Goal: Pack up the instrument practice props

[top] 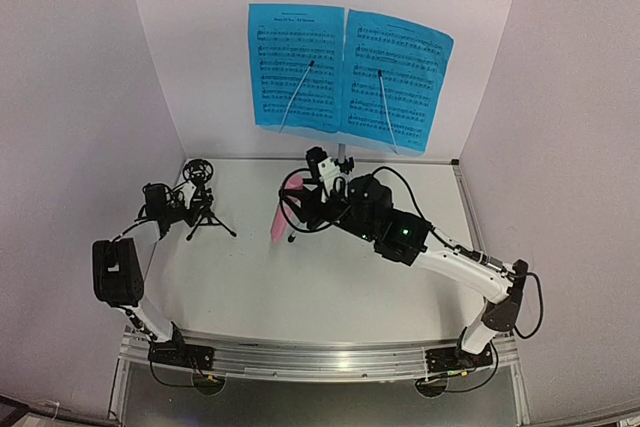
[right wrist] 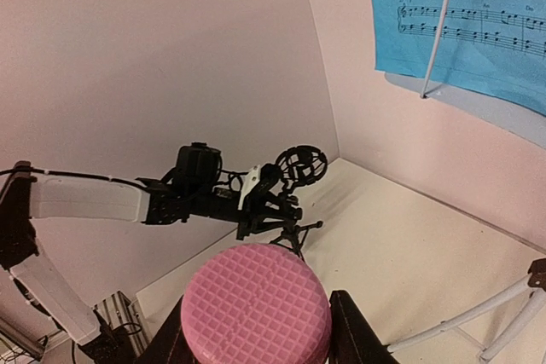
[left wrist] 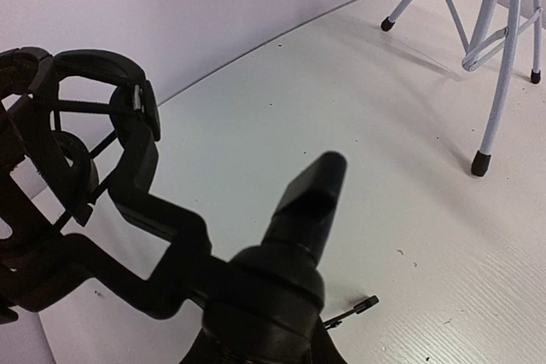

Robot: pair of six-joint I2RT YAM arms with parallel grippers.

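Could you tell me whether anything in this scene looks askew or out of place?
The right-hand blue music sheet hangs crooked on the stand, its top edge sloping down to the right, while the left sheet beside it sits nearly square. Nothing looks spilled or broken.

From overhead I see the mic stand (top: 206, 207) on the table (top: 330, 287) at ten o'clock, the microphone (top: 280, 217) to its right near centre, and the music sheets (top: 295, 67) on the tripod stand (left wrist: 490, 117) at twelve.
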